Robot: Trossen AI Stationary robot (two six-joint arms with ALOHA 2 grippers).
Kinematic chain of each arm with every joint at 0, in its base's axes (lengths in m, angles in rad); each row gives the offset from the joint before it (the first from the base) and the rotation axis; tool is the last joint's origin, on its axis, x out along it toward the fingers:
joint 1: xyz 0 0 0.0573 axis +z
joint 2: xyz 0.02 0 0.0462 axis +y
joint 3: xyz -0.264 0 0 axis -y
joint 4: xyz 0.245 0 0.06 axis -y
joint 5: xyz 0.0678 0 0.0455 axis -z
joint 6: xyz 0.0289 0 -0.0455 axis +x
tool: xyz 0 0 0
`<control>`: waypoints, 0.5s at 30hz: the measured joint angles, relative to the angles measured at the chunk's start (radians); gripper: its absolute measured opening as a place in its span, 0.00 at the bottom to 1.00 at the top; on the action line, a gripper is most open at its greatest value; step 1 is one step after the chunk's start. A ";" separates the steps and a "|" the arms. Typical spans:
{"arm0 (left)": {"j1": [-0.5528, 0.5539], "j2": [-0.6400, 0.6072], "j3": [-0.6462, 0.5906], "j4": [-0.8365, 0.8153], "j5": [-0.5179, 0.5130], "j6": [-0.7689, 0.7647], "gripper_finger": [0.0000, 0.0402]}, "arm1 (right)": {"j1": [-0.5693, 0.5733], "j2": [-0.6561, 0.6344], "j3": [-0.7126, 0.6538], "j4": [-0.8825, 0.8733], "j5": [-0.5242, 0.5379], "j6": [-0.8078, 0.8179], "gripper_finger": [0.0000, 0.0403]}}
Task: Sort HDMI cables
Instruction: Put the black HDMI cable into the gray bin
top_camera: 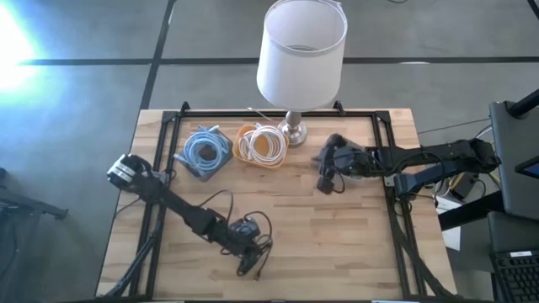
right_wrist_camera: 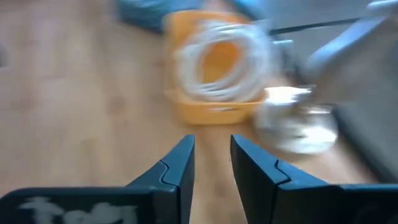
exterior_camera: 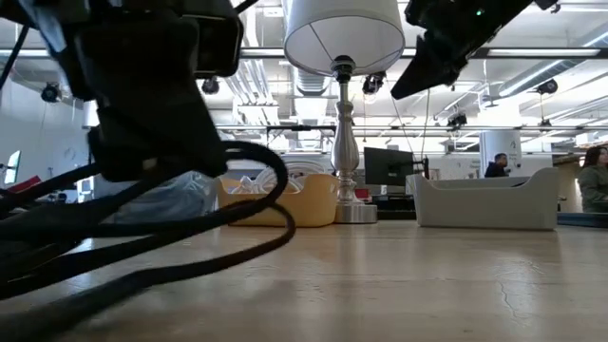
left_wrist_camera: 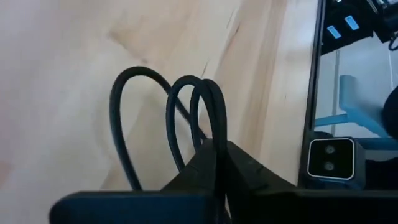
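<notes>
At the lower centre of the high view, the left gripper (top_camera: 247, 249) pinches a black HDMI cable (left_wrist_camera: 186, 118) above the table (top_camera: 337, 236). Farther up, the right gripper (right_wrist_camera: 211, 158) hovers, jaws slightly parted. White cables (top_camera: 263, 144) fill the orange tray (top_camera: 245, 133); blue cables (top_camera: 202, 151) the grey tray (top_camera: 221, 162).

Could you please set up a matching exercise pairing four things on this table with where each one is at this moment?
Things:
1. blue cables
2. white cables
3. black cable
4. right hand

Places:
A. pinched in the left hand, near the table's front edge
B. in the orange tray
C. open and empty, beside the lamp
D. in the grey tray

Pairs: 1-D, 2-B, 3-A, 4-C
</notes>
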 joint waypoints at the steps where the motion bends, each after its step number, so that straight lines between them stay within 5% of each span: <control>1: 0.006 -0.005 0.000 0.000 0.000 0.018 0.03 | 0.000 0.000 -0.001 0.001 -0.064 -0.002 0.24; 6: 0.043 -0.049 0.000 -0.014 -0.004 0.115 0.06 | 0.003 0.000 -0.025 0.099 -0.303 -0.022 0.22; 15: 0.108 -0.138 0.000 -0.029 -0.099 0.331 0.05 | 0.017 0.119 -0.051 0.343 -0.498 -0.038 0.21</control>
